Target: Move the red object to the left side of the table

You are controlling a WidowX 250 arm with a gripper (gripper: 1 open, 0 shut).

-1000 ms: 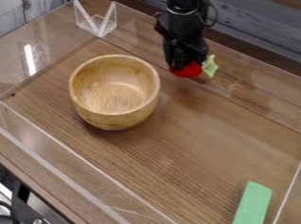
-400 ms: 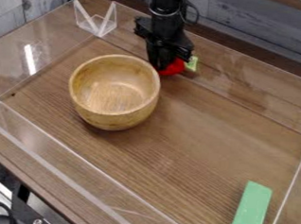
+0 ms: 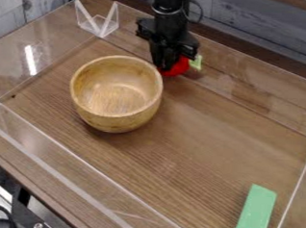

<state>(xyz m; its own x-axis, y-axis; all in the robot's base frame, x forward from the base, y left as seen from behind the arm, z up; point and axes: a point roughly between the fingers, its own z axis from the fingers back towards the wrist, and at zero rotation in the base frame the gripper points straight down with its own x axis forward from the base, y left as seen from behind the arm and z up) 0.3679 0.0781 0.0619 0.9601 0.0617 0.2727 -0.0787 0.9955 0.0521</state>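
Dark brown wood-grain table [image 3: 205, 152], fenced with low clear acrylic walls, grey planks behind. Sitting left of centre: big wooden bowl [image 3: 117, 92], upright. Over in the near right corner, lying flat by the acrylic wall: green block [image 3: 255, 214], well apart from everything else. Far left corner: small folded clear stand [image 3: 96, 20].

Black gripper [image 3: 173, 59] pointing steeply down near the back edge, just right of the bowl's far rim. Jaws pinched narrow around the red object [image 3: 183, 64], so mostly closed and gripping it. Only part of the red showing, peeking out on the gripper's right side, with a bit of pale green leaf at the edge. Sitting just beside the bowl but not touching it. Can't tell whether resting on the wood or lifted slightly off.
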